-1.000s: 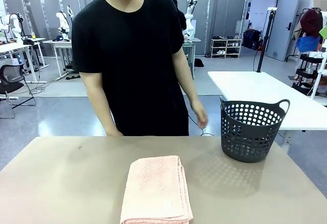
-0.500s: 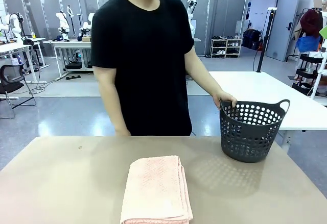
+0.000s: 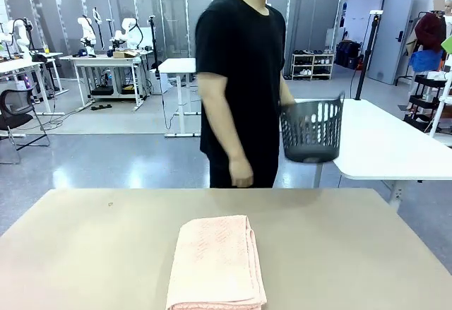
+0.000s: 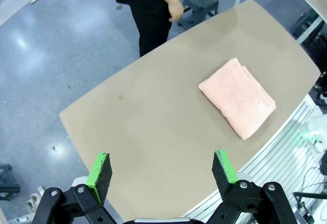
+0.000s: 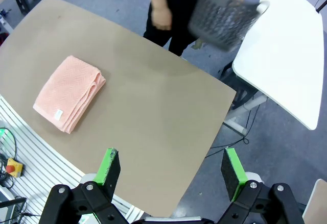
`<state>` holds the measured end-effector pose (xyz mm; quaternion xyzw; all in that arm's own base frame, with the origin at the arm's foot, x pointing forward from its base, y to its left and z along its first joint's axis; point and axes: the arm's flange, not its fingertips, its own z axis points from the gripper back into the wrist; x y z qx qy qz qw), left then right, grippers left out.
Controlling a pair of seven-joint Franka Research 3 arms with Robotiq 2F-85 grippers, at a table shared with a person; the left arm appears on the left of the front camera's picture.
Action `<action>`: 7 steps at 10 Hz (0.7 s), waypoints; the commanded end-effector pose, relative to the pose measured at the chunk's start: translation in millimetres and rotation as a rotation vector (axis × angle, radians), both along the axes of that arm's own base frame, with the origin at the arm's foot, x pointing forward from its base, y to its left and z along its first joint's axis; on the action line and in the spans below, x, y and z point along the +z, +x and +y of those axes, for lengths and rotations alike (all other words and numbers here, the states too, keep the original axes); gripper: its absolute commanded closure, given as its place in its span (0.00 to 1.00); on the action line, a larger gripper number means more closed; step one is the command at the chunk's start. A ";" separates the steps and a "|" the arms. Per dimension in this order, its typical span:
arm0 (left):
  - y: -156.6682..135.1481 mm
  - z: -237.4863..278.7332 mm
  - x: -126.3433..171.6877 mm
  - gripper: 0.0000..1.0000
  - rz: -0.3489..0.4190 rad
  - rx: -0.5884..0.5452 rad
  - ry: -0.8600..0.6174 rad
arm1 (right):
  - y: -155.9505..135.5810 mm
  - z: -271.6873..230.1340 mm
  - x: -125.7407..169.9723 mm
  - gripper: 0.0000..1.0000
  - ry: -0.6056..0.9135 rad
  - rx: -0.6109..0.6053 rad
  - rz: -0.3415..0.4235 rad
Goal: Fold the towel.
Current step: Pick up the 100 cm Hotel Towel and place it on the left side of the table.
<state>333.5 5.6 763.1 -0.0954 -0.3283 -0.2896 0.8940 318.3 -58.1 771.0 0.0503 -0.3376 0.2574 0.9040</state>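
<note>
The salmon-pink towel [image 3: 217, 262] lies folded into a neat rectangle on the tan table [image 3: 85, 253], near the robot's edge. From above it shows in the left wrist view [image 4: 237, 97] and in the right wrist view [image 5: 69, 93], with a small white tag near one corner. My left gripper [image 4: 162, 169] hangs open high above the table, well away from the towel. My right gripper [image 5: 171, 172] is open too, high over the table's other end. Nothing is between either pair of fingers.
A person in a black T-shirt [image 3: 242, 77] stands at the far side, turned away and carrying a dark grey perforated basket [image 3: 311, 130] off the table. A white table [image 3: 385, 140] stands behind at the right.
The person took hold of the grey basket, lifted it off the tan table and turned to the right with it. The towel has not moved.
</note>
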 end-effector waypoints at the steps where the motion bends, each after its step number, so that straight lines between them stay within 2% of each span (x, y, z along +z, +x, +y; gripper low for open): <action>1: 16.8 1.6 -46.0 0.00 0.090 0.029 -0.113 | -1.3 -1.2 -0.2 0.00 0.002 -0.001 0.003; 3: 28.4 18.9 -100.4 0.00 0.152 0.072 -0.211 | -1.3 -1.2 -0.2 0.00 0.002 -0.001 0.003; 5: 50.2 39.8 -153.0 0.00 0.243 0.084 -0.279 | -1.3 -1.2 -0.2 0.00 0.002 -0.001 0.003; 7: 60.3 49.0 -200.9 0.00 0.341 0.084 -0.356 | -1.3 -1.2 -0.2 0.00 0.002 -0.001 0.003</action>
